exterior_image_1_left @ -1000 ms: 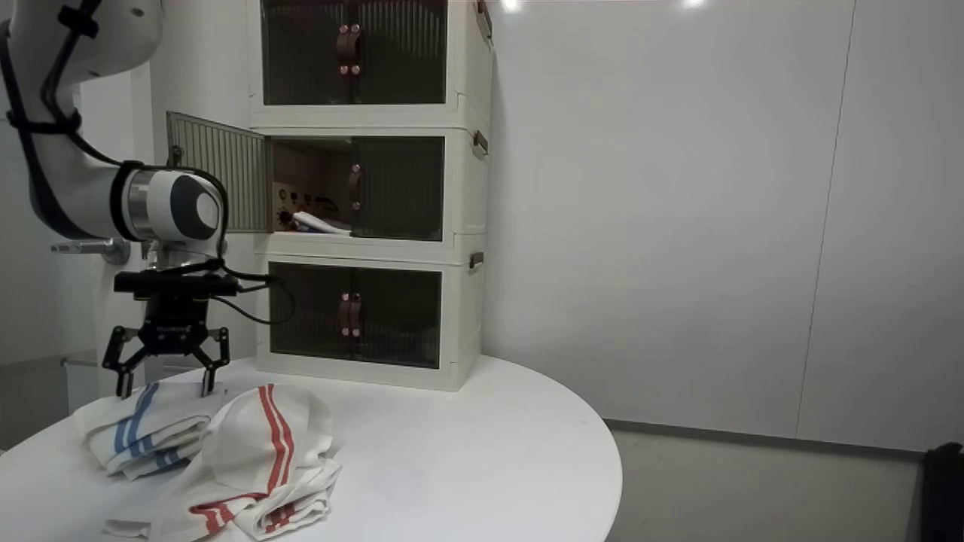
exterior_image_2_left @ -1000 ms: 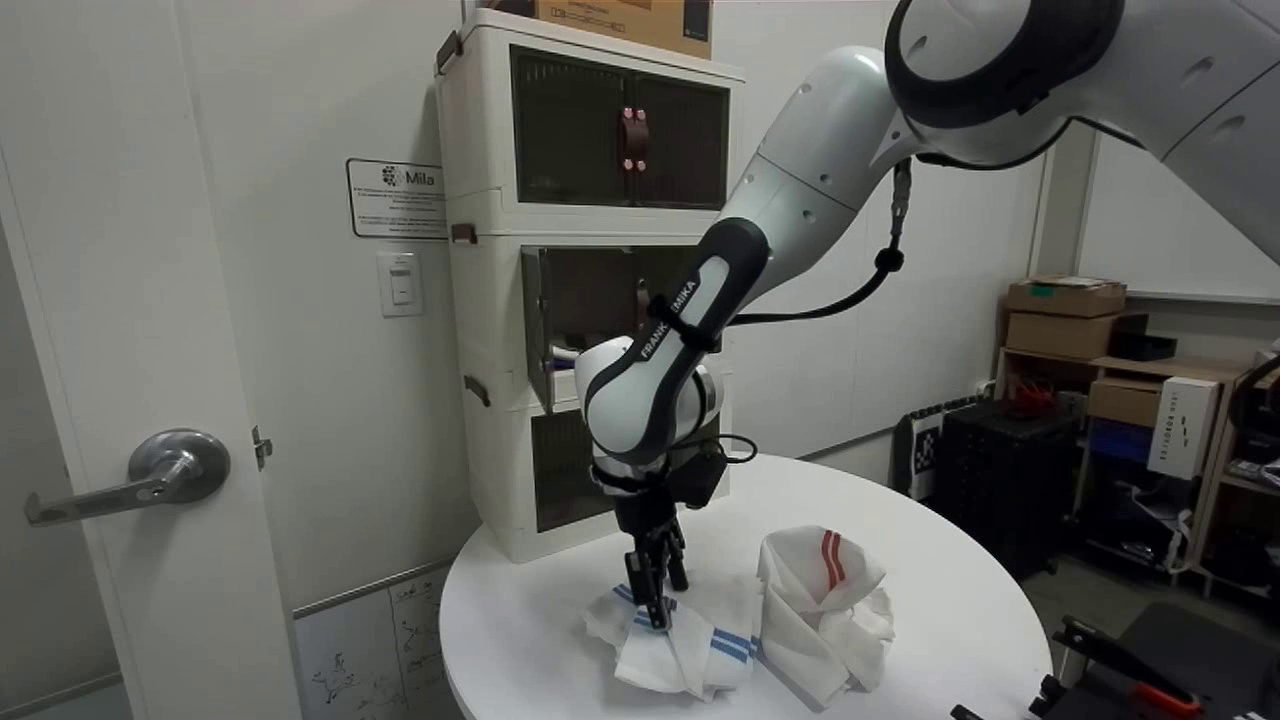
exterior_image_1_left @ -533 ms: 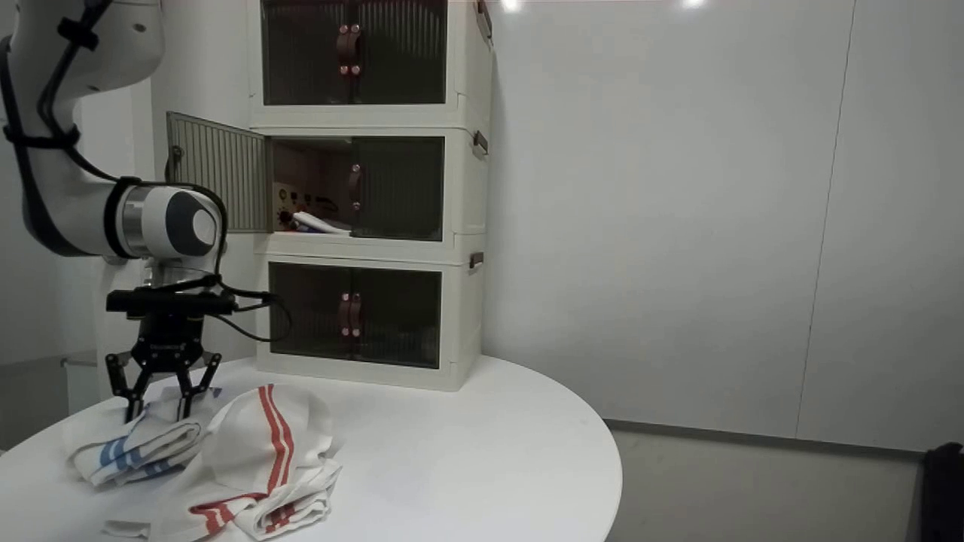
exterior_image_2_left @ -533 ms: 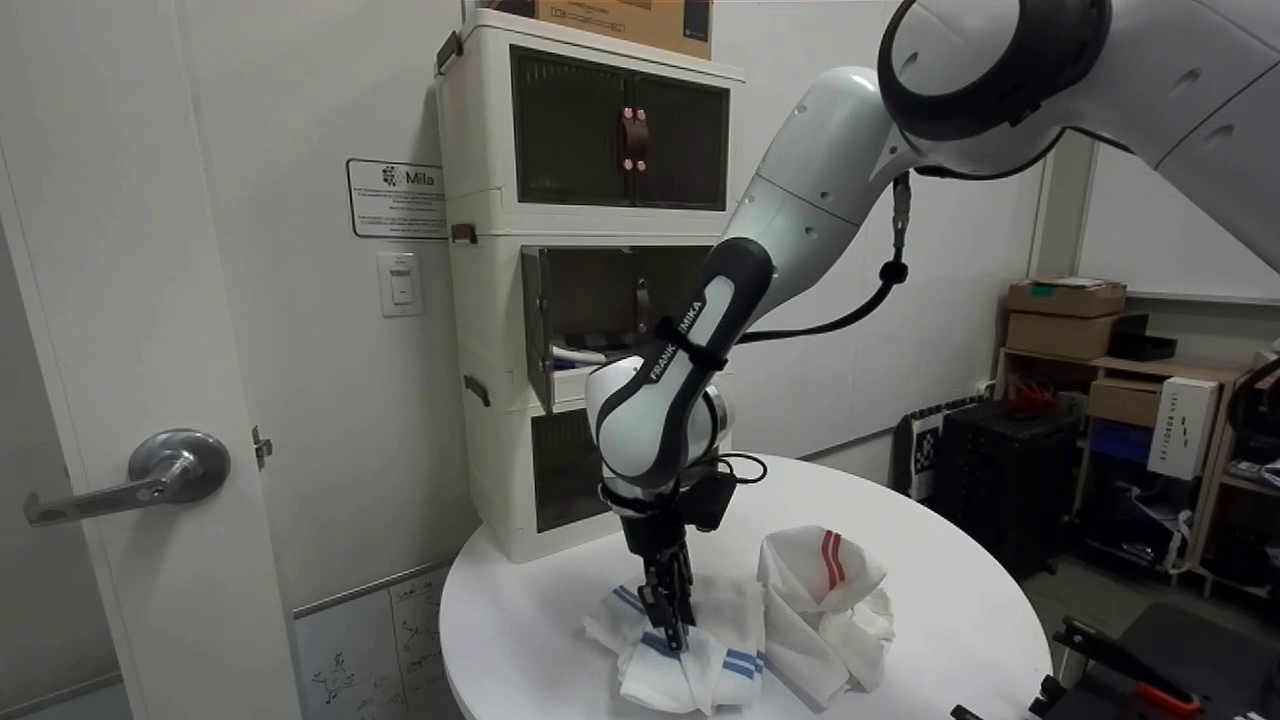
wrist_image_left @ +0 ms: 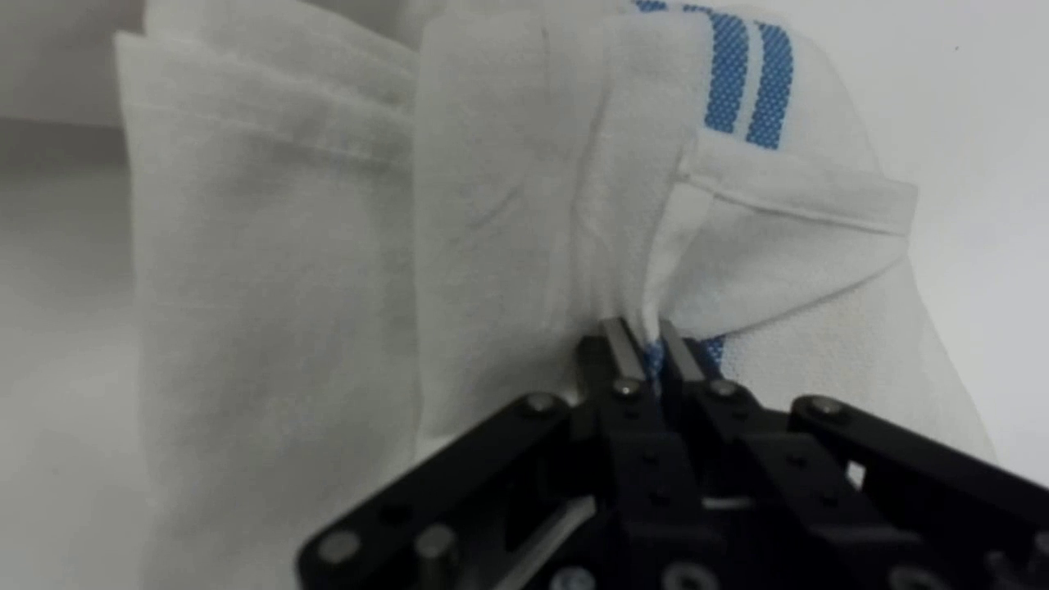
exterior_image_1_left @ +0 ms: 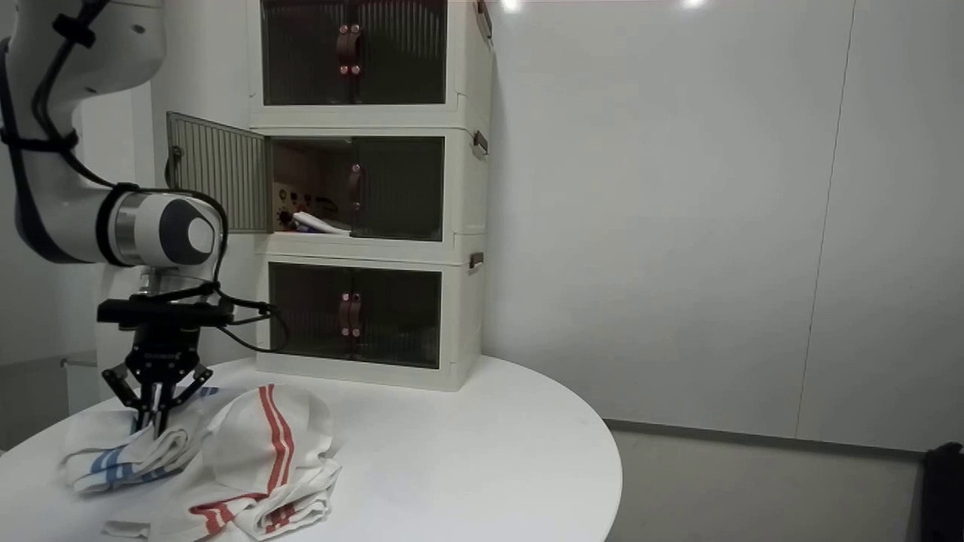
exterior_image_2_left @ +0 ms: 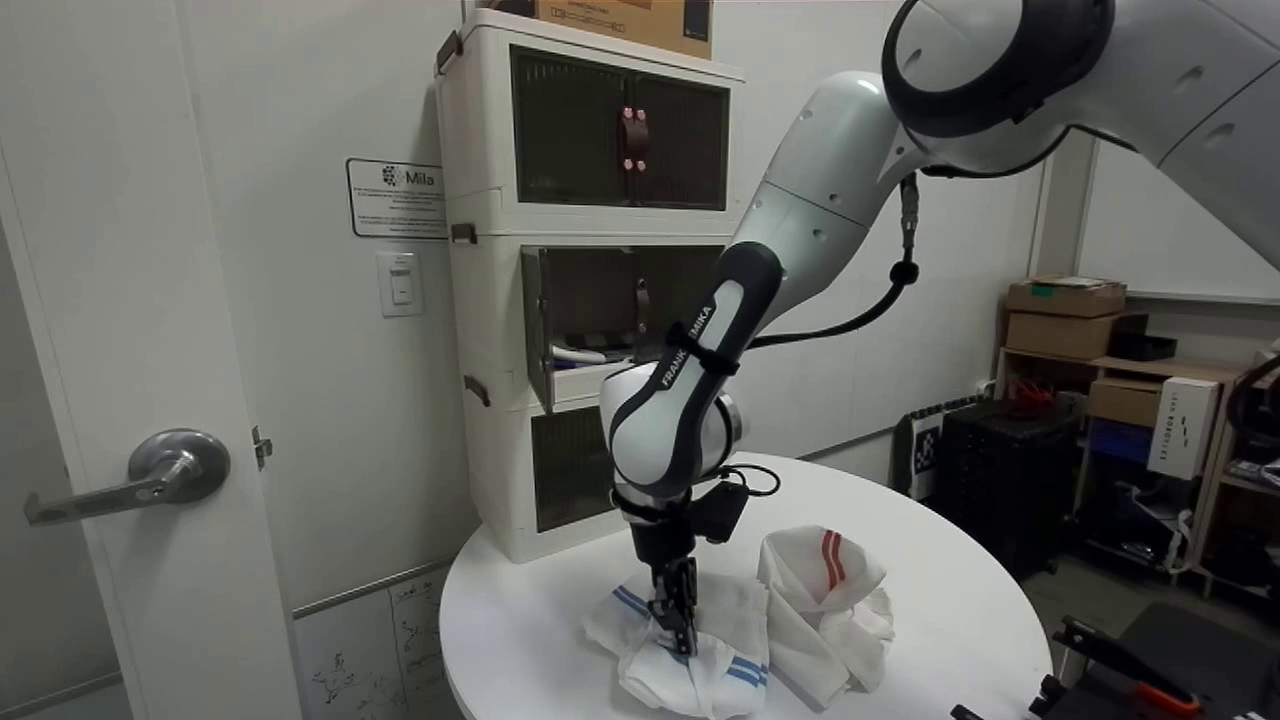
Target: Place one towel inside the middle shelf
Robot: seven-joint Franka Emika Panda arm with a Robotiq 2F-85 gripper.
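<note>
on round white table [exterior_image_1_left: 489, 452]: red-striped towel [exterior_image_1_left: 245, 444], heaped, just beside blue-striped towel [wrist_image_left: 508, 205]. cabinet [exterior_image_1_left: 468, 188] behind, mid shelf [exterior_image_1_left: 316, 245] w/ one door [exterior_image_1_left: 218, 173] swung out, other door [exterior_image_1_left: 399, 188] closed, white item [exterior_image_1_left: 320, 223] inside. claw [wrist_image_left: 647, 348] pinching fold of blue-striped towel, which sits rumpled on table; long axis unclear, fold runs approx top-to-bottom in wrist view.

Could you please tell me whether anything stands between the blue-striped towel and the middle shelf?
Partly: a closed door covers one side of the middle shelf. The other side's open door leaves a way in with nothing visible across it, though a white item lies inside. The gripper pinches the blue-striped towel.
</note>
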